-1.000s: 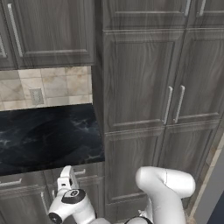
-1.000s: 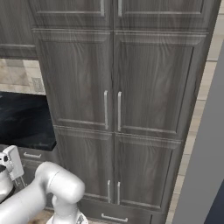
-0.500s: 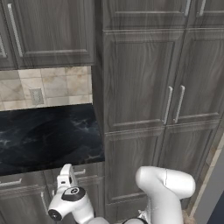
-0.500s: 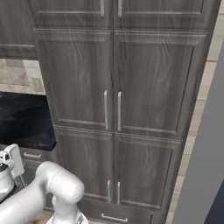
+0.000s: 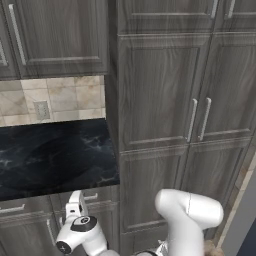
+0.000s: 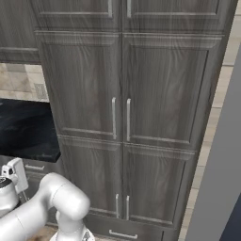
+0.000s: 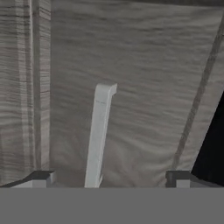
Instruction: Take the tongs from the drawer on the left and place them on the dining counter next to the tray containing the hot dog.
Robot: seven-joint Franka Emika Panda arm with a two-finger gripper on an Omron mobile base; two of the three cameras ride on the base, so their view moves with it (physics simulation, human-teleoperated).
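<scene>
The arm reaches low and to the left, under the edge of the black surface [image 5: 55, 157] with the tile wall [image 5: 60, 100] behind it. The hand [image 7: 111, 177] is up close to the drawer [image 7: 131, 109], and it is spread wide: two dark fingertips [image 7: 41, 176] stand far apart at the bottom of the hand view, one on each side of the drawer's single silver handle [image 7: 99, 131]. The handle runs between them; neither fingertip touches it as far as the view shows. From the left base view the hand [image 5: 75, 202] sits just below the surface's front lip, against the drawer front [image 5: 97, 197]; from the right base view the hand [image 6: 16, 172] shows at the far left, next to the drawer [image 6: 35, 167] with its short bar handle.

Counting the rest: beside the surface stands a tall cabinet block [image 6: 127, 94]. Its middle pair of doors carries two long handles [image 6: 121, 118] side by side, and the lower pair carries two shorter ones [image 6: 121, 206]. One more drawer [image 6: 123, 233] with one bar handle sits at the very bottom. One wall outlet [image 5: 41, 110] is set in the tiles. Above the tiles hangs an upper cabinet [image 5: 55, 35] with two handles showing.

The drawer is closed, its front flush with the woodwork beside it.
</scene>
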